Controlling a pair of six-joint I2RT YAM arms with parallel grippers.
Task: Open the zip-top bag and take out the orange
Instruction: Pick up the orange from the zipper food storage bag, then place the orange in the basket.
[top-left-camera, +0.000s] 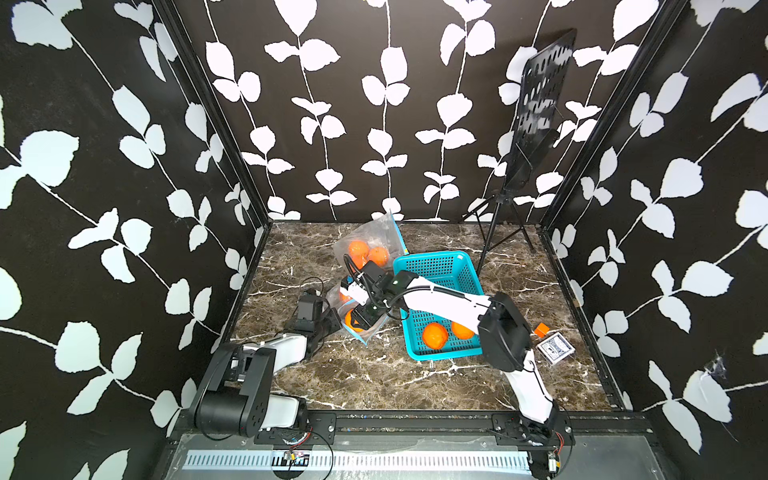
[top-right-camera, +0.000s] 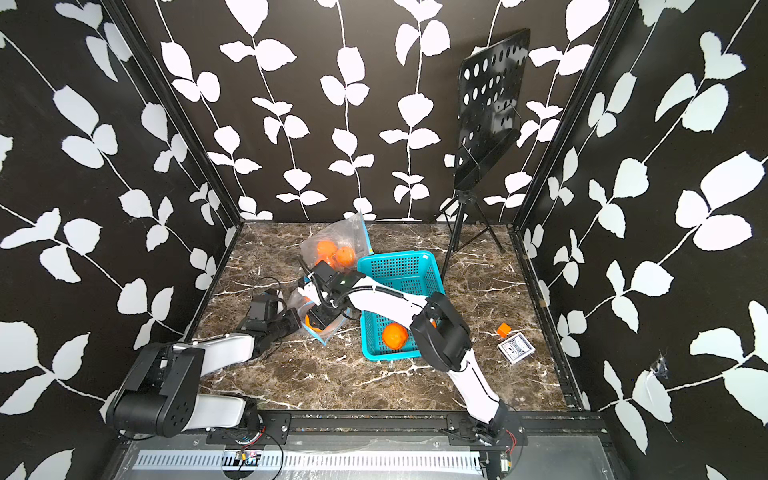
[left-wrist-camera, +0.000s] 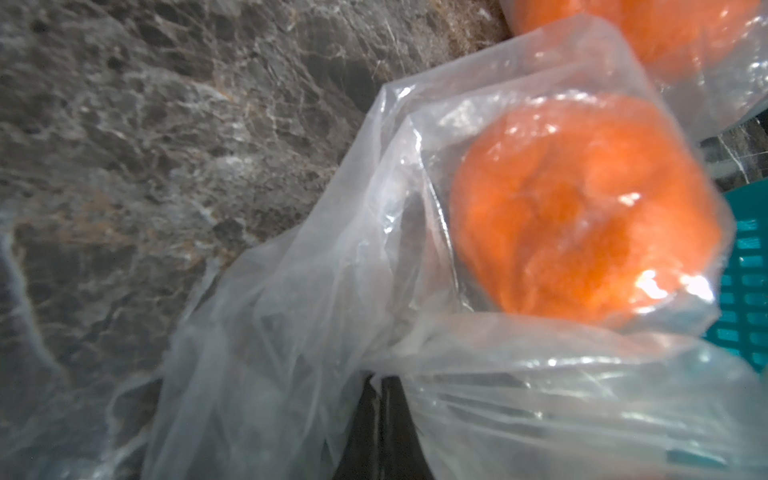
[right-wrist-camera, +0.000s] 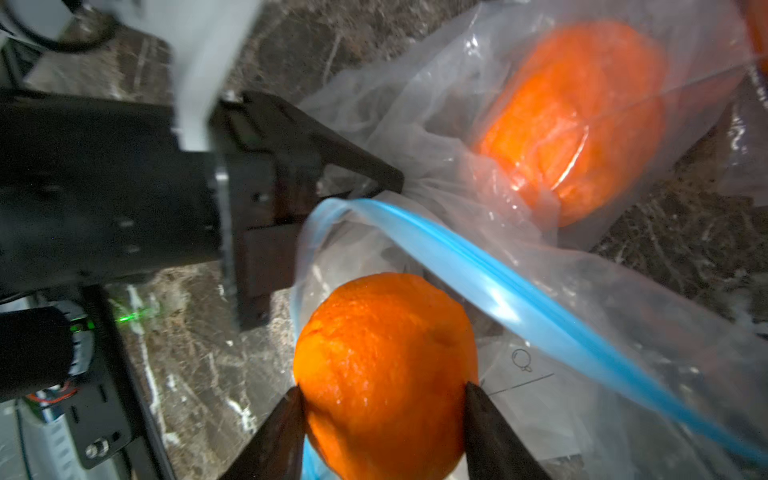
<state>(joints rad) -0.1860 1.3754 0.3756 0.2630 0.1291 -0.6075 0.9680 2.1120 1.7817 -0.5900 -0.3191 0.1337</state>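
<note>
The marble table (top-left-camera: 374, 382) carries a teal basket (top-left-camera: 436, 258) holding two other oranges (top-left-camera: 435, 336), and just beside the basket's left wall lies the zip-top bag (right-wrist-camera: 561, 395), its mouth agape. The left gripper (right-wrist-camera: 392, 187) is clamped fully on a bunched fold of the bag's film, pinning it to one side. At the mouth sits the orange (right-wrist-camera: 386, 345), bare of plastic where the right wrist view shows it. The right gripper (right-wrist-camera: 382, 388) has its jaws roughly half apart with one finger pressed to each flank of the fruit. It looks like a grip, though a shallow one taken near the tips. The step in hand seems to be the withdrawal. To do it well I would draw the fruit straight out along the line of the opening, low and slow, with the left clamp kept firm so the bag does not trail after. The thing to watch is the blue zip strip (right-wrist-camera: 498, 291), which arches close over the orange — lifting too early could snag it. The second orange (right-wrist-camera: 582, 124), deeper under the film, is best left undisturbed.
</note>
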